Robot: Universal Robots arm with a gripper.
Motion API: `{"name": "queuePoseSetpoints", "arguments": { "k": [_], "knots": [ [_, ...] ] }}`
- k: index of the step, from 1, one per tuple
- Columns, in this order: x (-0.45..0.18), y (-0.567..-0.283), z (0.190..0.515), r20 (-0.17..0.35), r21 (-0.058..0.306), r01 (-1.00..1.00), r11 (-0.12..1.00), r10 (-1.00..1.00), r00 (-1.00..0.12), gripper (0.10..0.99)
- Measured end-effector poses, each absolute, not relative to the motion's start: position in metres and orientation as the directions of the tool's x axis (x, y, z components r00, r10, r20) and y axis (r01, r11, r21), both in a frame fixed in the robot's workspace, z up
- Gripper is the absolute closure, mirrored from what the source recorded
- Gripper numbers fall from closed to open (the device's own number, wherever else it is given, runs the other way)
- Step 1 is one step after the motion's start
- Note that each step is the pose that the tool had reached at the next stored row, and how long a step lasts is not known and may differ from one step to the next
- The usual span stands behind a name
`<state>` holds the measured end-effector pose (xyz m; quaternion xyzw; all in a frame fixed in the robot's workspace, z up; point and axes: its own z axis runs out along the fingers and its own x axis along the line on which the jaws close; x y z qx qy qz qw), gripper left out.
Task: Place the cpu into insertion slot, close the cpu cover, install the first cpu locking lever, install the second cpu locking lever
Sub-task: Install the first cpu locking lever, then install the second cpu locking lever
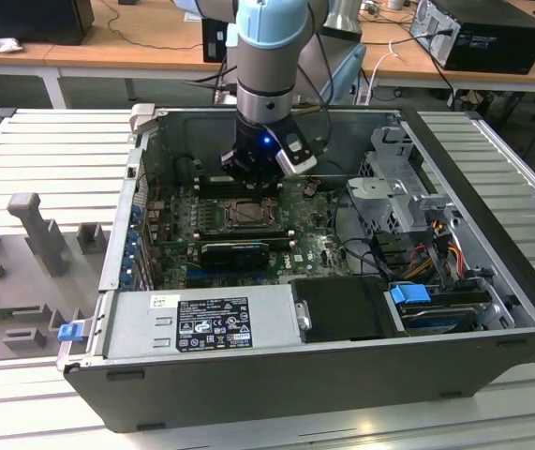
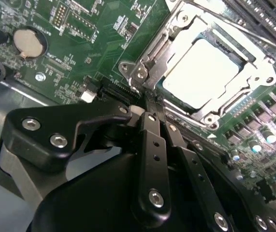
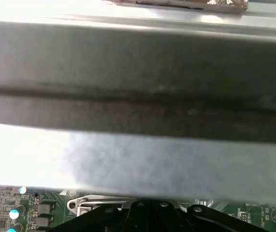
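Flat square silver-grey cpu (image 2: 200, 72) seated in dark-framed insertion slot (image 2: 246, 60), framed by thin silver metal cpu cover (image 2: 176, 29) lowered around it. Black pincer (image 2: 150, 108) clenched, nothing grasped, poised beside cover hinge (image 2: 140, 72), presumably for lever work.

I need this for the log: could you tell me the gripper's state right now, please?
Gripper: shut, holding nothing, fingertips at the edge of the cpu cover, which lies closed over the cpu.
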<state>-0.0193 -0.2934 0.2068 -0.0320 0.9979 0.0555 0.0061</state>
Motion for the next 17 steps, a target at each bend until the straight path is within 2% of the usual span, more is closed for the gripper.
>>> {"name": "queuePoseSetpoints", "arguments": {
  "k": [3, 17],
  "knots": [
    [-0.0194, -0.2935, 0.2188, -0.016, 0.11, -0.064, 0.992, -0.063, -0.998, 0.98],
    [-0.0193, -0.3009, 0.219, -0.016, 0.11, -0.064, 0.992, -0.063, -0.998, 0.98]
  ]
}}
